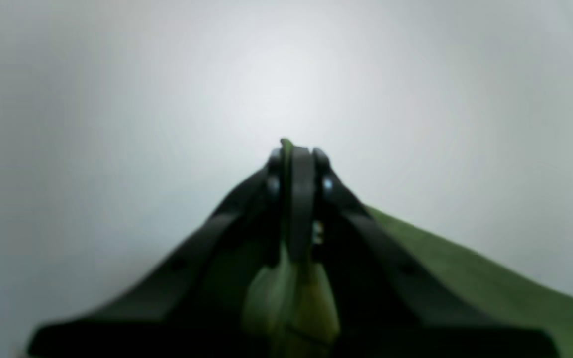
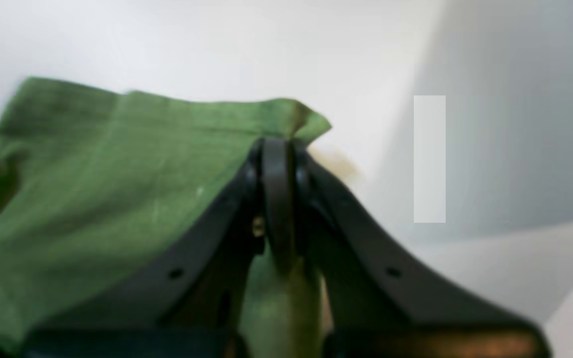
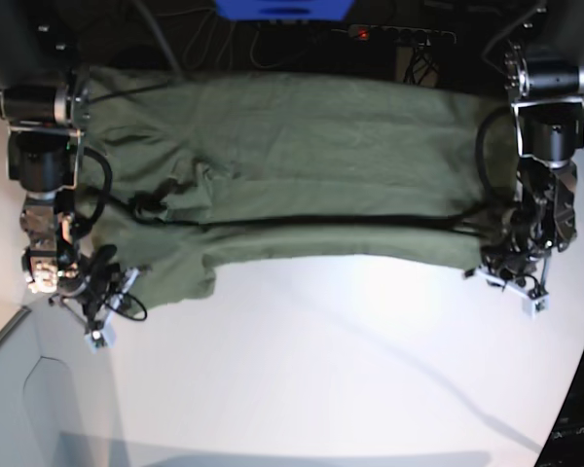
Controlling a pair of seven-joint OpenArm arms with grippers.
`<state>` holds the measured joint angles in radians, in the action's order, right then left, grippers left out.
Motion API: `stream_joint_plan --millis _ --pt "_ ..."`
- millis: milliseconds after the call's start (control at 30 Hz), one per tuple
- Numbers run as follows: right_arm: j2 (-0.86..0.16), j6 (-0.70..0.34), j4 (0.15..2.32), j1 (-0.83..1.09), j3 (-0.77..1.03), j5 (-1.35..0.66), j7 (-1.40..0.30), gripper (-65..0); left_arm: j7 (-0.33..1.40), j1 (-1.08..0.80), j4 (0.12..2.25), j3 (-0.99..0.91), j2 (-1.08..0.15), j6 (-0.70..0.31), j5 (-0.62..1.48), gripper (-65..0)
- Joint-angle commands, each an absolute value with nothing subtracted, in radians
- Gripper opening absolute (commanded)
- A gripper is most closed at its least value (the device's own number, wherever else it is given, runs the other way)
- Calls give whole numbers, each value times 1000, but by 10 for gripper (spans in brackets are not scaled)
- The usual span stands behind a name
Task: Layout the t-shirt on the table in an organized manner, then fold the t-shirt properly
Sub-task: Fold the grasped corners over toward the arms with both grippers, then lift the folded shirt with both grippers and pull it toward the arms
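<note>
The white bench [image 3: 350,360] carries the t-shirt [image 3: 302,165], stretched wide across its far side between the 2 arms, front edge sagging in a long fold. The cloth looks light, limp and not slippery; it should drape and wrinkle wherever unsupported, so corners and hems are the sensible holds. The left gripper [image 1: 296,164] has its fingers clamped on a thin edge of fabric. The right gripper [image 2: 277,149] likewise pinches the shirt just behind a corner.

Black arms, looped black cables
</note>
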<state>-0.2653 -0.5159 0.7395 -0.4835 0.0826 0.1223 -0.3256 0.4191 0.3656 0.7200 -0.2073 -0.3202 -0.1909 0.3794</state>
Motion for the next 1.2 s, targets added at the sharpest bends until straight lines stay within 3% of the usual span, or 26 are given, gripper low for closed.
stream_joint_plan --millis 0,600,900,1167 --pt "-285 -512 756 -518 87 111 -305 -650 401 389 743 -211 -335 -196 384 -649" --pt "-285 -510 1079 -435 90 111 -311 -650 400 447 846 -213 -334 -196 384 -649" --pt "-255 -510 1353 -217 191 111 -311 -650 386 414 855 -214 -334 -197 386 -649" --pt "-171 -516 1541 -7 312 111 -308 -650 193 255 944 -214 -338 -197 499 -649"
